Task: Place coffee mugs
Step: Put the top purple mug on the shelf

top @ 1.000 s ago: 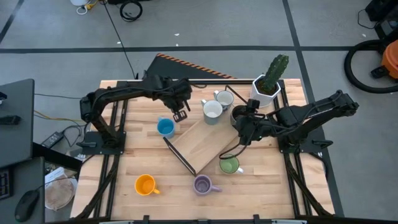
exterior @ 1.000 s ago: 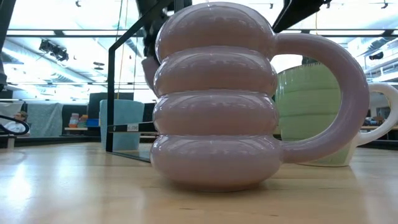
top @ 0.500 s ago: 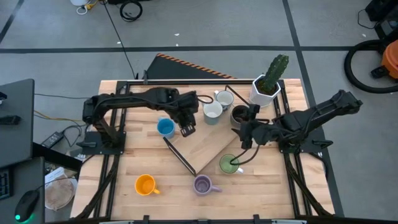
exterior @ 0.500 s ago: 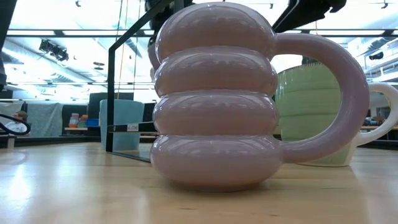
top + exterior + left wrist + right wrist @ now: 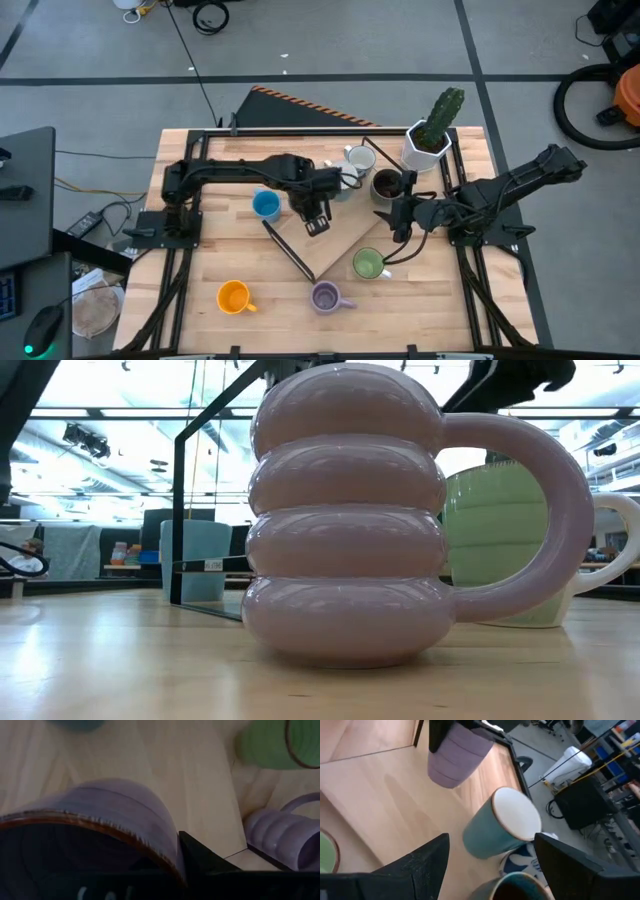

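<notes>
Left gripper (image 5: 316, 218) fingers pinch the rim of a lilac mug (image 5: 455, 757), lifted above the board (image 5: 330, 235). Glazed ceramic: stiff, slippery, breakable. Right gripper (image 5: 396, 222) fingers wide, empty.

No lettering, label, brand mark or number can be read in any of the views. A small pale tag (image 5: 213, 565) on the dark frame (image 5: 180, 510) in the low view is too small to make out, and faint light marks (image 5: 95, 893) on the dark gripper body in the left wrist view are too blurred to read.
</notes>
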Motion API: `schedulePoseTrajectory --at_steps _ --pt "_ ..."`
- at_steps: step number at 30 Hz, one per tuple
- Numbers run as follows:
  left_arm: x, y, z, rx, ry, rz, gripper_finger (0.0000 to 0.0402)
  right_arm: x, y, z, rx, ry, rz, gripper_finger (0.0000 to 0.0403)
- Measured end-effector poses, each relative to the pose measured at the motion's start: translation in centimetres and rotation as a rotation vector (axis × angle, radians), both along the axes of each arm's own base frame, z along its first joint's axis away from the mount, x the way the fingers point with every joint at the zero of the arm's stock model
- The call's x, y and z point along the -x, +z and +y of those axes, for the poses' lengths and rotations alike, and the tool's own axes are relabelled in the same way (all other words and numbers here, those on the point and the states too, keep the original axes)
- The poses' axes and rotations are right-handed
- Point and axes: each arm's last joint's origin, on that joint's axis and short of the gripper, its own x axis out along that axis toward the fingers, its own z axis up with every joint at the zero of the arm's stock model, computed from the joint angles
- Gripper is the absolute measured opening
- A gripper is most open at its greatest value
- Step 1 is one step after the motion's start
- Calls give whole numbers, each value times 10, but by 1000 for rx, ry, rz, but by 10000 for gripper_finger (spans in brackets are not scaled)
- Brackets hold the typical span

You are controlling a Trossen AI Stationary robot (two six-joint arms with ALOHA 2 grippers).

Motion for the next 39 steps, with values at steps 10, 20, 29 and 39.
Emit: schedulePoseTrajectory --at_steps 10,20,29,39 --pt "-19 2 -7 -30 -38 48 24 5 -11 3 0 13 20 297" --pt "-31 -16 -5 -89 -51 49 25 13 -6 6 -32 56 0 297" --pt "-33 -21 -3 -156 -74 68 25 16 -16 5 -56 45 10 297" --pt "-32 -21 0 -177 -83 79 25 19 -16 8 -54 60 7 297"
